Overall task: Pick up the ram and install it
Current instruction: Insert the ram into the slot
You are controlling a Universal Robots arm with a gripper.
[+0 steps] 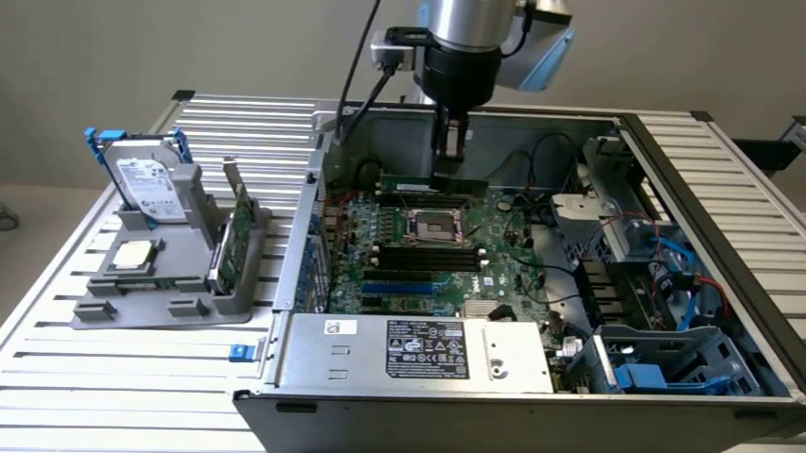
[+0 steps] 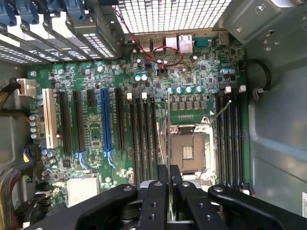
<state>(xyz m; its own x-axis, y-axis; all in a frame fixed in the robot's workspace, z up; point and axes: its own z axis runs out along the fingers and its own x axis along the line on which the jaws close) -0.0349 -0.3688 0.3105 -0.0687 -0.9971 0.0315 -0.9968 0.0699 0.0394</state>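
Tool (image 1: 450, 175) is nearly closed, pinching the ram (image 1: 410, 185) at about mid-length. The stick hangs level under the fingertips, long edge down, inside the open PC case (image 1: 705, 189).

Ram sits low over the motherboard (image 1: 504, 247), at the memory slots (image 1: 428, 194) right below the tool, just past the empty CPU socket (image 1: 435, 225). Can't tell if its bottom edge is touching a slot or just above it.

Exterior view:
- full length of the ram, sticking out both sides of the tool
- power supply (image 1: 416, 349) at the case's near edge, well apart from the tool
- grey fixture (image 1: 176, 307) out on the worktop (image 1: 113, 387), well off toward the exterior view's left, carrying a hard drive with blue rails (image 1: 145, 184), a taller green card (image 1: 233, 241) and a loose processor (image 1: 136, 253)

Wrist view:
- tool (image 2: 169, 175) looking straight down, both black fingers (image 2: 156, 196) pressed together, ram only a thin sliver edge-on between them
- socket (image 2: 189, 151) just beside the fingertips, slot banks on either side of it
- blue expansion slot (image 2: 105, 124) and black ones further off
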